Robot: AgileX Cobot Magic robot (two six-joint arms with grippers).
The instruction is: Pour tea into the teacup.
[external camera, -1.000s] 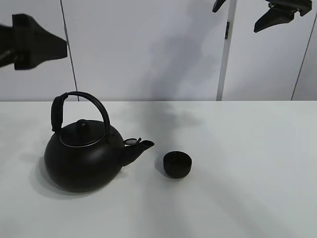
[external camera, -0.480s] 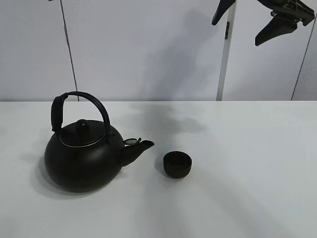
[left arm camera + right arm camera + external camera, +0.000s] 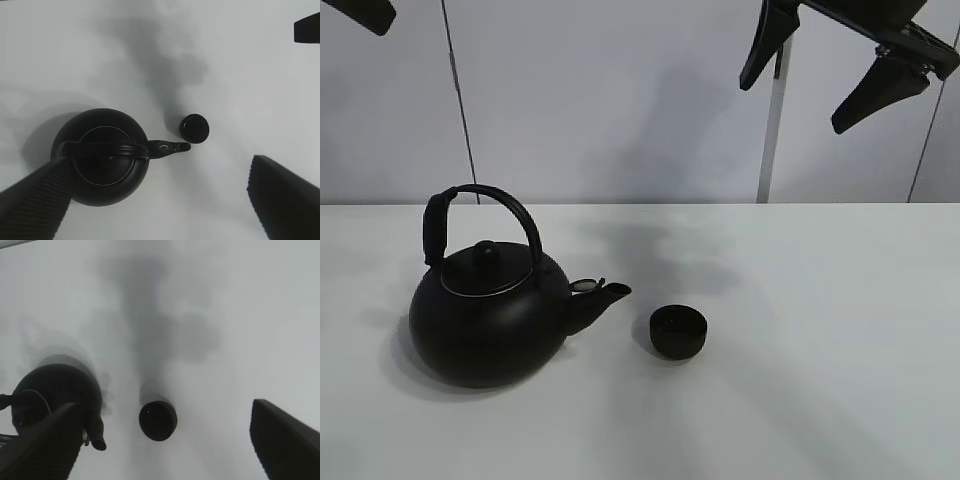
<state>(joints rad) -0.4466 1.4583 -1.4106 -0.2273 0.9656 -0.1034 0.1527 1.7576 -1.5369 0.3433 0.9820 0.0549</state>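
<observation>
A spill is judged the main risk: the kettle [image 3: 488, 318] is large and likely heavy, and if its arched handle [image 3: 480, 215] is gripped off-centre it could swing and miss or topple the cup [image 3: 678, 331], which is far smaller. Both grippers are held high above the table [image 3: 820, 400], nothing held: the right gripper [image 3: 820, 65] has its jaws spread wide, as has the left gripper [image 3: 160, 200] (seen clearly only from its wrist). The cup, black and glossy inside, stands upright just beside the spout [image 3: 605, 295], not touching.
</observation>
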